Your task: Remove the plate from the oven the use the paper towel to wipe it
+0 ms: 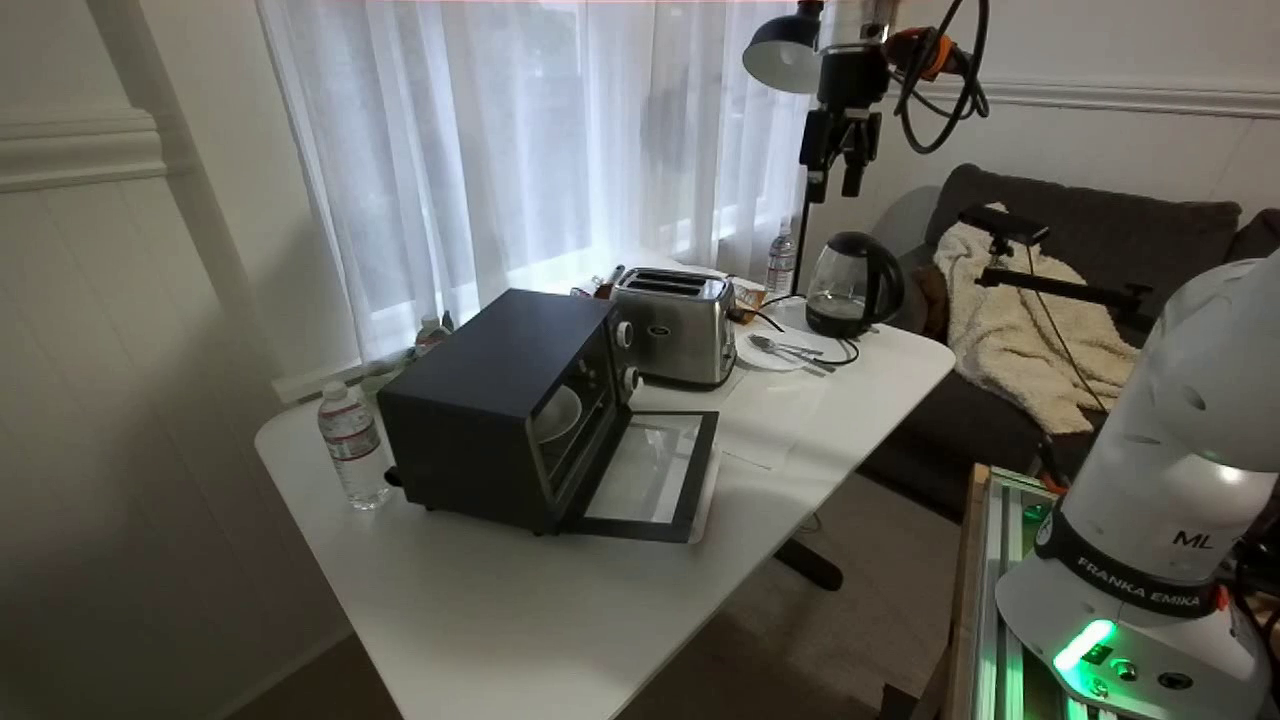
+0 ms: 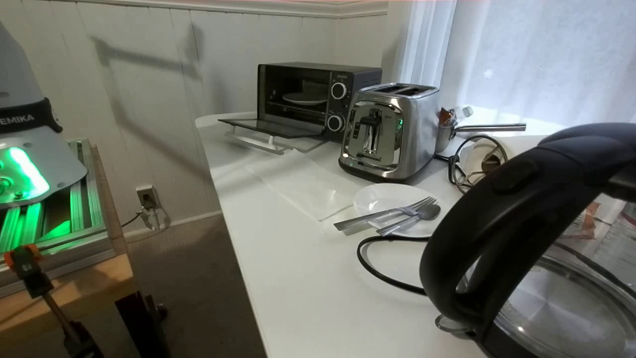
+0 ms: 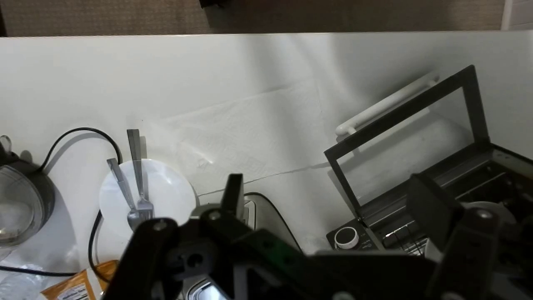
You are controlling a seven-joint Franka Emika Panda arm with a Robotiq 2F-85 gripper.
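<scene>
The black oven (image 1: pixel 470 350) stands on the white table with its glass door (image 1: pixel 598 522) folded down in both exterior views. Inside it, on the rack, rests the pale plate (image 2: pixel 304 98); only its edge (image 1: pixel 560 412) shows past the oven's side in an exterior view. White paper towel (image 3: pixel 245 133) lies flat on the tabletop between the oven door and a second plate with cutlery. High above the table, over the toaster side, my gripper (image 1: pixel 835 190) hangs pointing down. In the wrist view its fingers (image 3: pixel 234 193) are spread wide, with nothing held between them.
A silver toaster (image 2: pixel 392 134) stands right beside the oven. Farther along are a white plate (image 3: pixel 175 196) with fork and spoon, a glass kettle (image 1: pixel 840 290) and its looping black cord (image 2: pixel 382 273). A water bottle (image 1: pixel 354 450) stands behind the oven; a lamp (image 1: pixel 785 55) hangs near the gripper.
</scene>
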